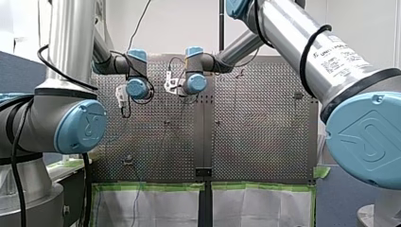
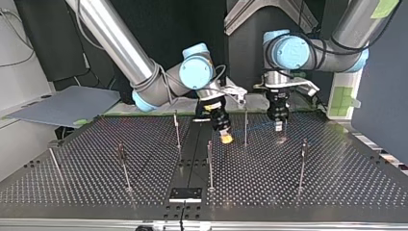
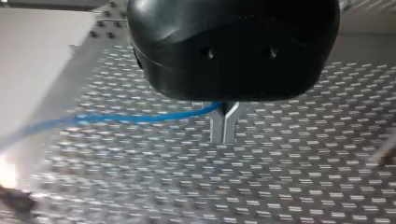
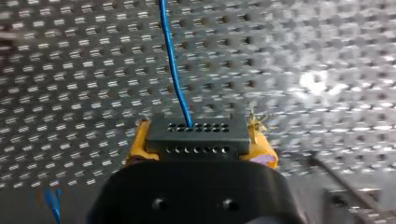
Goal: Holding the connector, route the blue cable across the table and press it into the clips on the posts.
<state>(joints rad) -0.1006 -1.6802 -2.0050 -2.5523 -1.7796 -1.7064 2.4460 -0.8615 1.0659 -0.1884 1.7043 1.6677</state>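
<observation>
Right gripper [image 4: 200, 145]: yellow pads clamped on the black connector [image 4: 196, 135].
Left gripper [image 3: 224, 125]: metal fingers closed on the blue cable [image 3: 140, 118].
Location: strung between both, high over the table [image 2: 337, 168].
Handling: likely thin, limp, light; hold by the rigid connector.

Front and top views oppose across the table [image 2: 337, 183] — wrist views close.

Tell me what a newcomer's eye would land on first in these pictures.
The blue cable stands out first. In the right wrist view it runs from the black connector, clamped between my right gripper's yellow pads, out over the perforated table. In the left wrist view my left gripper's metal fingers are shut on that cable. Thin posts stand across the table in the top view.
</observation>
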